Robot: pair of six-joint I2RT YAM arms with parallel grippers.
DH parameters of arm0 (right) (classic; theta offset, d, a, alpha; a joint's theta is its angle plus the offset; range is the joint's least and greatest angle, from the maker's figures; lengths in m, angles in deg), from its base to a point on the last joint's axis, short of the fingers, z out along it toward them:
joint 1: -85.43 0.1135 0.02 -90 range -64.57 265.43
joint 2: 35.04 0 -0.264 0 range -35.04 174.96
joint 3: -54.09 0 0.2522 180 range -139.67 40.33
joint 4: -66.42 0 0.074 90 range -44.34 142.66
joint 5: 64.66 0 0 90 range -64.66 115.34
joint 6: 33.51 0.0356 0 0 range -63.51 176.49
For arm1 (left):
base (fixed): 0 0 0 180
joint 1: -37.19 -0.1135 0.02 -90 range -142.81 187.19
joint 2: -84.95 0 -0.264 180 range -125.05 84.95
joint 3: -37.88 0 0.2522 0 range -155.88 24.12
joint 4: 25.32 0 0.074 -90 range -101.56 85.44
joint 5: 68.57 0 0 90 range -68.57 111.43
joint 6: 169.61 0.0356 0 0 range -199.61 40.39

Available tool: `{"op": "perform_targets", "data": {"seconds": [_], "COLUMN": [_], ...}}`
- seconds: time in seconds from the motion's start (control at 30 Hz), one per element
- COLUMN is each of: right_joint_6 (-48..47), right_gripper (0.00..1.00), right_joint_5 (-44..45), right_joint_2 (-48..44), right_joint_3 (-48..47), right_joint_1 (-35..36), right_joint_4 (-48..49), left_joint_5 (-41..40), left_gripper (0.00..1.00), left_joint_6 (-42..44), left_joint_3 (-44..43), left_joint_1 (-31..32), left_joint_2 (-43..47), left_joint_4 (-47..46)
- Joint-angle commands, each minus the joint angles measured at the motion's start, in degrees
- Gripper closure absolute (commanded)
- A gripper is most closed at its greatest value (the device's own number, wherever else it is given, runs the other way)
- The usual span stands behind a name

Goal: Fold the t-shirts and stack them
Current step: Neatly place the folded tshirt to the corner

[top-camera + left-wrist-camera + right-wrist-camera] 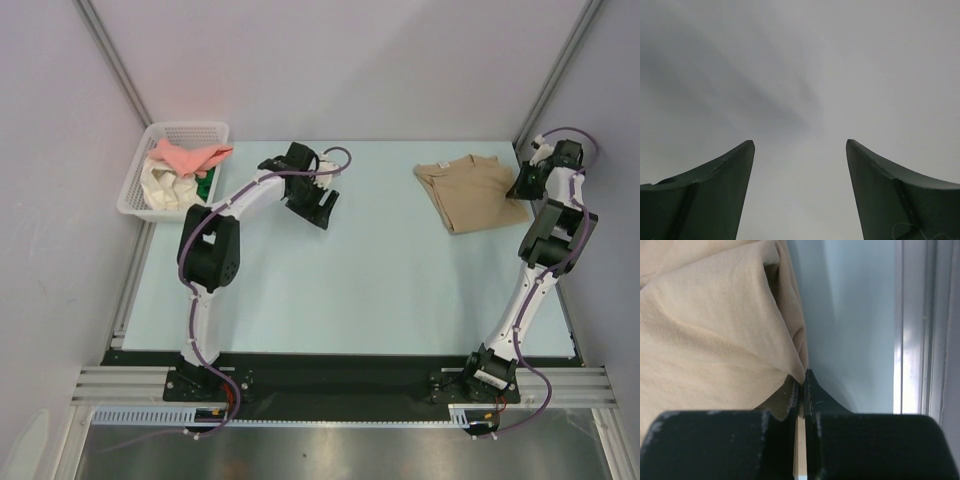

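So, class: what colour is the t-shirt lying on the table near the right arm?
The t-shirt is plain tan-beige, clearest in the top external view.

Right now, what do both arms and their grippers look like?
The left arm and right arm have white links, bulky black joints and purple cables running along them. The left gripper has dark, curved fingers tapering to points; the right gripper has black flat-faced fingers with pale scuffs.
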Motion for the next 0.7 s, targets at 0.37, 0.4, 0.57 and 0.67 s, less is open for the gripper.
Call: {"op": "perform_targets", "data": {"seconds": [0.37,0.4,0.57,0.67], "right_joint_6": [-2.25,-2.25,-2.78,-2.78], "right_gripper": [1.0,1.0,1.0,1.0], "right_joint_5": [1.43,1.52,1.87,2.66], "right_joint_2": [-6.24,-6.77,-10.37,-11.43], "right_joint_3": [9.25,10.22,14.18,15.68], "right_joint_1": [-1.1,-1.18,-1.63,-1.71], "right_joint_4": [1.99,1.9,1.81,2.16], "left_joint_5": [-1.57,-1.39,-0.16,0.36], "left_gripper": [0.21,0.21,0.21,0.22], "left_joint_6": [1.15,1.14,0.53,0.0], "left_joint_3": [-3.0,-3.43,-3.7,-3.26], "left_joint_1": [1.02,1.02,0.5,0.06], "left_joint_2": [2.26,2.26,2.26,2.34], "left_joint_4": [-0.44,-0.44,-0.97,-1.06]}}
